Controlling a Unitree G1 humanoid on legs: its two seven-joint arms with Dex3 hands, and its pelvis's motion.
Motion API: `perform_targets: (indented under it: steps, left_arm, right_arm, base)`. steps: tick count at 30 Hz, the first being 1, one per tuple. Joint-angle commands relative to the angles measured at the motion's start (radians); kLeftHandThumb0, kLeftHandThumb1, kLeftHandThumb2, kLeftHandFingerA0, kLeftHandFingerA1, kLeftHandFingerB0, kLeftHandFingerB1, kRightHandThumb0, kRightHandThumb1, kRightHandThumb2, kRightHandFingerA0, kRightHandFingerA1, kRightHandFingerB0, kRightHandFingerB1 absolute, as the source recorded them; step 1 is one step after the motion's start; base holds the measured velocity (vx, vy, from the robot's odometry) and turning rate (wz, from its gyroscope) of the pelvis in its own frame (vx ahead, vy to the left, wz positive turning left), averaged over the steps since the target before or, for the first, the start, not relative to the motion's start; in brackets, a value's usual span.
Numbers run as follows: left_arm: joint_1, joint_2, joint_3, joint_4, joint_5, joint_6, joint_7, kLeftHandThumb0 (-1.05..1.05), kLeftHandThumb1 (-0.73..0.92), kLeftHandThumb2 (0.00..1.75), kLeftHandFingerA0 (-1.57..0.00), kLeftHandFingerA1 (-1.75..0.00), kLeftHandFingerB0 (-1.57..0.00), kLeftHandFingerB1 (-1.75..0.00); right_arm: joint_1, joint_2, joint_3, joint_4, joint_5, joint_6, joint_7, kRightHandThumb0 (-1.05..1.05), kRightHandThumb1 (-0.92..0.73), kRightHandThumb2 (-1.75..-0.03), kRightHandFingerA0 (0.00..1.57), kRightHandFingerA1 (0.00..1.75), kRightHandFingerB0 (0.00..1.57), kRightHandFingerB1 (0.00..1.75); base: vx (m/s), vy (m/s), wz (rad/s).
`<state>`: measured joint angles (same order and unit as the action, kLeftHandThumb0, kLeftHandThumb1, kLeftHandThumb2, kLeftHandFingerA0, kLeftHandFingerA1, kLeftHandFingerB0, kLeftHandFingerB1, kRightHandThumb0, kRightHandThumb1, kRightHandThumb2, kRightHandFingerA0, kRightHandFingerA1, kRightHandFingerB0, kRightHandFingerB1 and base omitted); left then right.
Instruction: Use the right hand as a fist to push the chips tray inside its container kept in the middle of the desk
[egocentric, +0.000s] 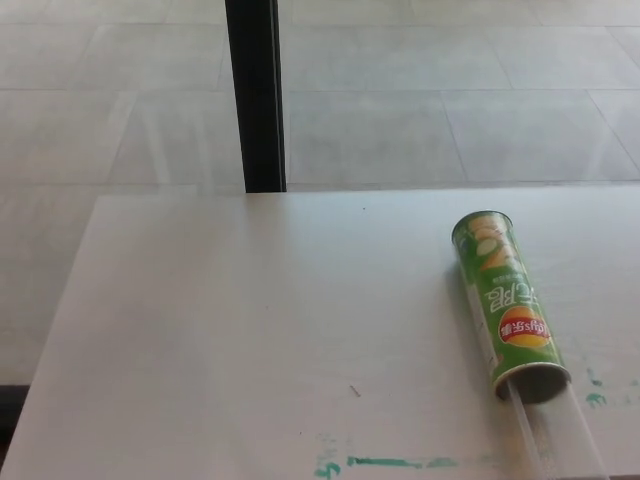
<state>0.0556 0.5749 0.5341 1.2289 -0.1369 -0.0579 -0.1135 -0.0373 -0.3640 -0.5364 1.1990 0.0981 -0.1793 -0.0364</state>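
On desk (230, 330): smooth white top.
Container (508, 303): green cylindrical can, lying flat.
Tray (556, 432): clear plastic, protruding.
Hands: neither visible.

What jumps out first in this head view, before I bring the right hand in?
The green chips can lies on its side at the right of the white desk, its open end toward the near edge. A clear tray sticks out of that end and runs to the bottom of the picture. Beyond the desk a dark post stands on the tiled floor; green marks streak the near edge. Neither hand shows.
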Motion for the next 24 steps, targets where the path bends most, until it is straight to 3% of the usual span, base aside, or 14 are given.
perform_targets:
  steps: [1, 2, 4, 6, 7, 10, 12, 13, 15, 16, 20, 21, 23, 24]
  left_arm:
    - [-0.001, 0.021, 0.027, 0.032, -0.049, -0.019, -0.032, -0.81, 0.92, 0.70, -0.52, -0.65, -0.40, -0.48]
    - [0.003, 0.024, 0.019, 0.025, -0.040, -0.022, -0.034, -0.83, 0.92, 0.72, -0.50, -0.65, -0.37, -0.48]
    - [-0.003, 0.022, 0.031, 0.031, -0.053, -0.012, -0.029, -0.79, 0.71, 1.11, -0.51, -0.70, -0.36, -0.57]
    - [-0.006, 0.020, 0.040, 0.033, -0.062, -0.011, -0.027, -0.79, 0.71, 1.11, -0.52, -0.70, -0.37, -0.58]
    - [-0.006, 0.020, 0.040, 0.032, -0.063, -0.009, -0.025, -0.84, 0.92, 0.67, -0.56, -0.67, -0.44, -0.49]
    - [-0.002, 0.022, 0.026, 0.027, -0.051, -0.016, -0.023, -0.82, 0.92, 0.70, -0.55, -0.68, -0.42, -0.49]
    - [-0.004, 0.022, 0.026, 0.029, -0.055, -0.017, -0.029, -0.81, 0.92, 0.70, -0.54, -0.68, -0.40, -0.49]
    - [-0.012, 0.024, 0.020, 0.036, -0.049, -0.019, -0.021, -0.79, 0.92, 0.71, -0.54, -0.63, -0.39, -0.46]
    - [-0.020, 0.024, 0.027, 0.045, -0.060, -0.013, -0.023, -0.76, 0.73, 1.12, -0.50, -0.69, -0.35, -0.57]
    - [-0.020, 0.023, 0.032, 0.045, -0.066, -0.013, -0.027, -0.81, 0.92, 0.69, -0.52, -0.67, -0.38, -0.48]
    - [-0.022, 0.018, 0.045, 0.044, -0.082, -0.013, -0.028, -0.82, 0.92, 0.68, -0.53, -0.71, -0.39, -0.49]
    - [-0.033, 0.012, 0.044, 0.043, -0.083, -0.008, -0.022, -0.79, 0.71, 1.11, -0.53, -0.72, -0.38, -0.59]
    - [-0.038, 0.011, 0.041, 0.043, -0.082, -0.007, -0.019, -0.79, 0.71, 1.11, -0.53, -0.72, -0.38, -0.59]
    - [-0.037, 0.009, 0.042, 0.042, -0.083, -0.010, -0.019, -0.79, 0.71, 1.10, -0.53, -0.74, -0.39, -0.60]
  right_arm:
    - [0.002, -0.032, -0.036, 0.031, 0.056, -0.079, -0.024, -0.66, -0.76, -1.17, 0.66, 1.07, 0.23, 0.64]
    - [0.001, -0.043, -0.034, 0.041, 0.050, -0.069, -0.034, -0.65, -0.92, -0.76, 0.45, 1.11, 0.18, 0.61]
    - [0.002, -0.048, -0.039, 0.041, 0.055, -0.065, -0.048, -0.63, -0.92, -0.77, 0.46, 1.11, 0.15, 0.58]
    - [0.000, -0.052, -0.045, 0.043, 0.064, -0.075, -0.051, -0.64, -0.92, -0.79, 0.44, 1.24, 0.12, 0.59]
    - [-0.004, -0.054, -0.056, 0.045, 0.074, -0.078, -0.062, -0.62, -0.92, -0.77, 0.43, 1.26, 0.16, 0.58]
    - [-0.014, -0.058, -0.109, 0.048, 0.117, -0.091, -0.084, -0.65, -0.92, -0.77, 0.39, 1.21, 0.18, 0.61]
    - [-0.028, -0.058, -0.159, 0.041, 0.163, -0.091, -0.094, -0.63, -0.75, -1.15, 0.60, 1.02, 0.19, 0.61]
    - [-0.043, -0.066, -0.175, 0.031, 0.170, -0.107, -0.096, -0.66, -0.92, -0.77, 0.40, 1.39, 0.16, 0.67]
    - [-0.068, -0.076, -0.197, 0.017, 0.178, -0.136, -0.135, -0.67, -0.92, -0.79, 0.34, 1.35, 0.14, 0.59]
    - [-0.074, -0.077, -0.205, 0.015, 0.183, -0.149, -0.140, -0.67, -0.92, -0.78, 0.31, 1.35, 0.13, 0.60]
    - [-0.134, -0.089, -0.274, -0.028, 0.247, -0.198, -0.162, -0.70, -0.91, -0.71, 0.40, 1.21, 0.16, 0.55]
    - [-0.161, -0.099, -0.290, -0.048, 0.260, -0.213, -0.155, -0.70, -0.92, -0.71, 0.37, 1.17, 0.15, 0.52]
    - [-0.168, -0.101, -0.298, -0.054, 0.258, -0.216, -0.153, -0.70, -0.92, -0.71, 0.37, 1.17, 0.15, 0.52]
    - [-0.168, -0.095, -0.299, -0.078, 0.263, -0.233, -0.132, -0.77, -0.76, -1.05, 0.44, 0.97, 0.08, 0.52]
  base:
    - [0.00, 0.000, 0.00]
    - [0.00, 0.000, 0.00]
    - [0.00, 0.000, 0.00]
    - [0.00, 0.000, 0.00]
    - [0.00, 0.000, 0.00]
    - [0.00, 0.000, 0.00]
    - [0.00, 0.000, 0.00]
    - [0.00, 0.000, 0.00]
    - [0.00, 0.000, 0.00]
    - [0.00, 0.000, 0.00]
    - [0.00, 0.000, 0.00]
    - [0.00, 0.000, 0.00]
    - [0.00, 0.000, 0.00]
    - [0.00, 0.000, 0.00]
